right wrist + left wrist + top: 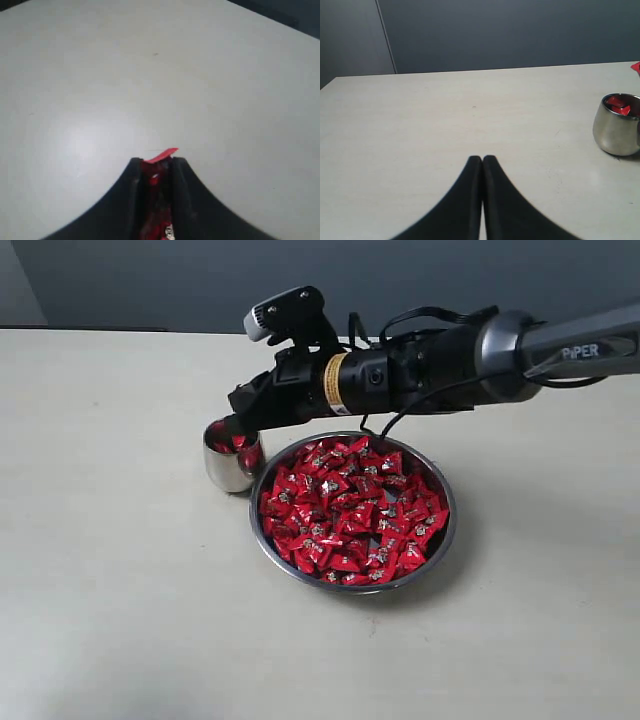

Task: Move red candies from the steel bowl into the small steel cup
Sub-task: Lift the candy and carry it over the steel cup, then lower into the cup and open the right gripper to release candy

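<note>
Filling the steel bowl in a thick heap, many red candies, each with a small silvery mark on the shiny wrapper. Standing on the pale table, this wide bowl, near the middle of the exterior view. Just beside its left rim, upright, the small steel cup, with a few red pieces visible inside. Cannot tell from the pictures if cup and bowl really touch or only stand very close.

Hanging directly over the mouth of the cup, the right gripper, on an arm reaching in from the right and passing above the far edge of the bowl. Clamped between its two black fingers, one red candy, with a corner of the wrapper sticking out past the fingertips. Kept a little apart, these fingers, only by the candy between them.

Shown in the left wrist view, the left gripper, well above a bare part of the table. Fingers pressed together along their length, nothing between them. Off to the side and well apart from these fingers, the same cup, red inside.
</note>
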